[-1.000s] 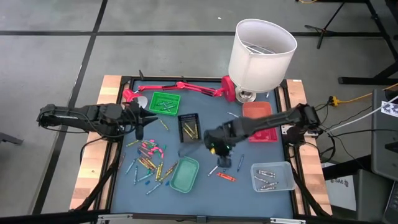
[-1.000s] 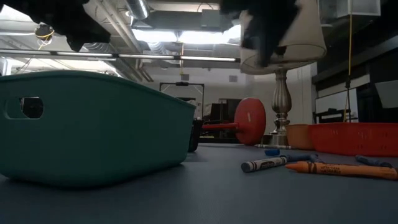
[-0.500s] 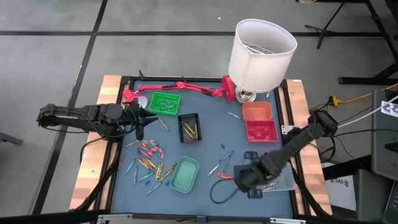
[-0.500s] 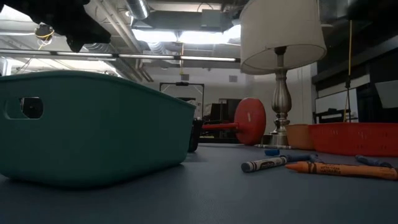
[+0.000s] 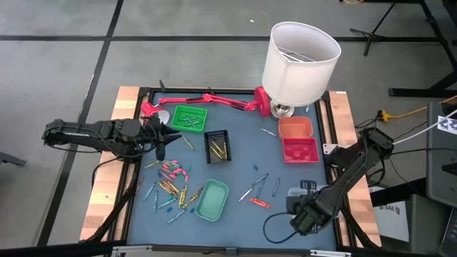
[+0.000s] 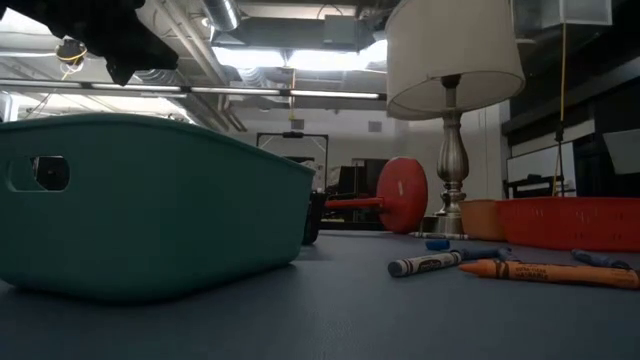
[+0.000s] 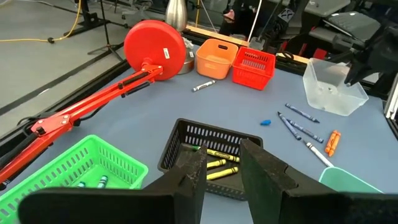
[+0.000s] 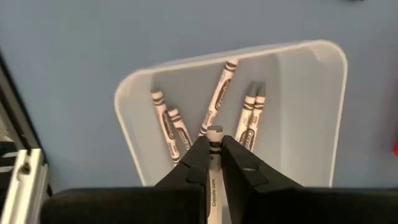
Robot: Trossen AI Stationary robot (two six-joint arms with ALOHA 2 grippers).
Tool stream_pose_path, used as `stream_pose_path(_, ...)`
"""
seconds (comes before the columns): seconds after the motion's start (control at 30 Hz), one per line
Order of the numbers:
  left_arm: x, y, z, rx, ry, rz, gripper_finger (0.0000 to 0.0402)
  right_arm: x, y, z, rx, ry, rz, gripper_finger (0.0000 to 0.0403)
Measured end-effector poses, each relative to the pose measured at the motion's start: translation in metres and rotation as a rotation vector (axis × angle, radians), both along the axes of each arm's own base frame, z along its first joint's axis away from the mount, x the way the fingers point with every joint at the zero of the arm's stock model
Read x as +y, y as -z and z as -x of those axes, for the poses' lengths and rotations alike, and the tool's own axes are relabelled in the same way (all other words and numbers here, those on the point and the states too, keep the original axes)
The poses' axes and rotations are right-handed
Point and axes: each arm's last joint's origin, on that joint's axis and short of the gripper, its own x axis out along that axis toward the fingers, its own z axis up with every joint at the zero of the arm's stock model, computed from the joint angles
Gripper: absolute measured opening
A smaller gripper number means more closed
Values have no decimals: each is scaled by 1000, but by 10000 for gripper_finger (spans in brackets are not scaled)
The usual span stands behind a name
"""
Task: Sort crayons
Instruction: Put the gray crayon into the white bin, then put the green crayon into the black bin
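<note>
Many crayons lie piled on the blue mat at the near left, and a few loose ones lie near the middle. My right gripper hangs over the clear tray at the near right, shut on a silvery grey crayon. Several grey crayons lie flat on that tray's floor. My left gripper waits open at the left, near the green tray, with nothing between its fingers. My right gripper pinches the silvery grey crayon between its two fingers. The fingers point down from above, and the crayon lies along them. Its wrapped end sticks out past the fingertips. The crayon is lifted clear, above the clear tray's floor.
A black tray, an orange tray, a red tray and a teal tray stand on the mat. A lamp with a white shade and a red desk lamp stand at the far edge.
My right gripper has swept from the middle of the table toward the near right corner and sunk a little, turning as it went. It now hangs over the clear tray, still shut.
</note>
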Motion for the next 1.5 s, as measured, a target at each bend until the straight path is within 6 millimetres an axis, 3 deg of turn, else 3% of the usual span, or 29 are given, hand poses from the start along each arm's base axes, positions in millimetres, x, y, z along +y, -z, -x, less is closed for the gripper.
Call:
stream_pose_path(0.57, 0, 0, 0, 1, 1, 0, 81, -10, 1, -9, 6, 50, 7, 27)
stream_pose_path(1.0, -6, -1, -3, -13, 181, 70, 81, -9, 1, -9, 5, 21, 4, 150)
stream_pose_path(1.27, -7, -8, -23, -105, 195, 38, 81, -21, -1, -21, 26, 49, -28, 156)
stream_pose_path(1.5, -8, 6, -36, 22, 209, -2, 81, -33, -20, -41, -38, -19, -48, 156)
